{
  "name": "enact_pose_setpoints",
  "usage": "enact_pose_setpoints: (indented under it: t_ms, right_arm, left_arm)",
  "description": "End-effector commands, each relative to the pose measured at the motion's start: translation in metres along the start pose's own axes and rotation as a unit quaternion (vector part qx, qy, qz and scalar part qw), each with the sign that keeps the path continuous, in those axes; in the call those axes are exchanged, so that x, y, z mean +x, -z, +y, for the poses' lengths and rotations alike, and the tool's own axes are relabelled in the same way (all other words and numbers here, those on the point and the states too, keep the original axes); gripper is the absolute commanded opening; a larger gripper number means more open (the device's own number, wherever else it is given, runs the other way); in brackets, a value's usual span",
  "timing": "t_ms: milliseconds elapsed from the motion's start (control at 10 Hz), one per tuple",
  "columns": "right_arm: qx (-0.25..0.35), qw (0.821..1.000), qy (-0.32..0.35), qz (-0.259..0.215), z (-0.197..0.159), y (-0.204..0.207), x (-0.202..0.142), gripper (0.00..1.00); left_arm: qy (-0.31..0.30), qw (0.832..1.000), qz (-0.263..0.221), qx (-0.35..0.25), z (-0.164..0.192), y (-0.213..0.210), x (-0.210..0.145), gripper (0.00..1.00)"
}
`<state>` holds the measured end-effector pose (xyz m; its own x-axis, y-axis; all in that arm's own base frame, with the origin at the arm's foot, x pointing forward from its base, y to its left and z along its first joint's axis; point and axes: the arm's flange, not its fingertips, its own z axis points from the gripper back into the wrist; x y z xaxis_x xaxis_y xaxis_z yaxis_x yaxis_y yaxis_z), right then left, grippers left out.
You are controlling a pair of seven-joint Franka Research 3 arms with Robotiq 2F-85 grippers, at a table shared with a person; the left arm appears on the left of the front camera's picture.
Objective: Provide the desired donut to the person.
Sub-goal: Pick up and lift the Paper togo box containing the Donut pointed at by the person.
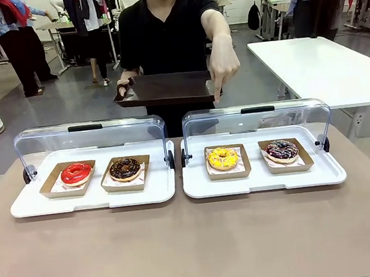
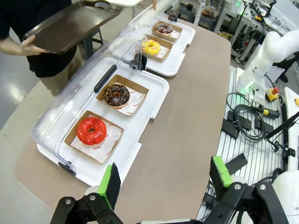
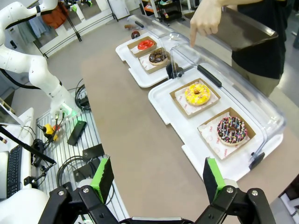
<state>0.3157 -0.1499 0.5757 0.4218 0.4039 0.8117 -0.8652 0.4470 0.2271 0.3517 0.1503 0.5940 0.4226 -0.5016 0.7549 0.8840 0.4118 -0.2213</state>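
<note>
The person [image 1: 162,27] in a black T-shirt stands across the table, holding a dark tray [image 1: 166,89] in one hand and pointing a finger [image 1: 217,94] down above the yellow donut [image 1: 222,157]. Beside it lies a dark sprinkled donut [image 1: 282,150]. On the left white tray are a red donut [image 1: 76,173] and a chocolate donut [image 1: 125,169]. My left gripper [image 2: 166,182] hangs open high over the table's near edge, the red donut [image 2: 91,131] ahead of it. My right gripper [image 3: 159,179] is open too, above the near edge, facing the yellow donut [image 3: 198,93].
Each pair of donuts sits in cardboard boats on a white tray [image 1: 144,193] [image 1: 263,182] with a clear lid [image 1: 87,133] [image 1: 256,116] swung open at the back. Brown tabletop [image 1: 197,244] stretches bare toward me. A white table [image 1: 323,62] stands at the far right.
</note>
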Motion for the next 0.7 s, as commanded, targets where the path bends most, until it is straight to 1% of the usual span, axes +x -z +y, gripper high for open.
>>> enact_pose_setpoints:
  t_ms: [0, 200, 300, 400, 600]
  right_arm:
    - [0.004, 1.000, -0.002, -0.008, -0.0014, 0.0001, 0.0002, 1.00]
    - [0.004, 1.000, -0.002, -0.008, -0.0014, 0.0001, 0.0002, 1.00]
    - [0.004, 1.000, -0.002, -0.008, -0.0014, 0.0001, 0.0002, 1.00]
    - [0.004, 1.000, -0.002, -0.008, -0.0014, 0.0001, 0.0002, 1.00]
    - [0.000, 1.000, 0.000, 0.000, -0.0001, 0.0001, 0.0000, 1.00]
  left_arm:
    - [-0.006, 0.999, -0.048, 0.004, 0.0043, -0.0084, -0.0017, 1.00]
    - [0.008, 0.997, -0.083, -0.003, 0.0037, -0.0122, -0.0002, 1.00]
    - [0.008, 0.997, -0.078, 0.003, 0.0043, -0.0122, -0.0001, 1.00]
    - [-0.006, 0.998, -0.056, 0.004, 0.0016, -0.0092, 0.0013, 1.00]
    - [-0.006, 0.998, -0.056, 0.004, 0.0016, -0.0092, 0.0013, 1.00]
